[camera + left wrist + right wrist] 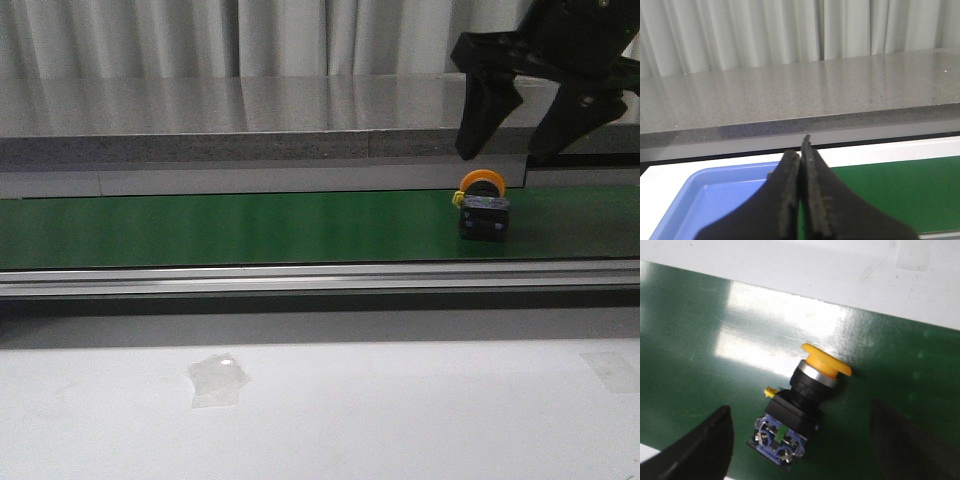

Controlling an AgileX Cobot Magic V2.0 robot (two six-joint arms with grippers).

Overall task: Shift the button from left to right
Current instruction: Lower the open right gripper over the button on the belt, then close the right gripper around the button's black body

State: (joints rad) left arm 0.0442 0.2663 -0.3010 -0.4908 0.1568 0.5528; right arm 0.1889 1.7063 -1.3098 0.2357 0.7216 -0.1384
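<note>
The button (483, 206) lies on its side on the green belt (250, 228) at the right, yellow-orange head toward the back, black body toward the front. My right gripper (512, 150) hangs open just above it, fingers spread to either side. In the right wrist view the button (800, 405) lies between the two open fingers (705, 447), untouched, its terminal end facing the camera. My left gripper (801, 150) is shut and empty; it is out of the front view.
A blue tray (715, 200) sits below the left gripper beside the belt's end. A grey stone ledge (220, 120) runs behind the belt. A metal rail (300, 278) borders the belt's front. A clear plastic scrap (218, 380) lies on the white table.
</note>
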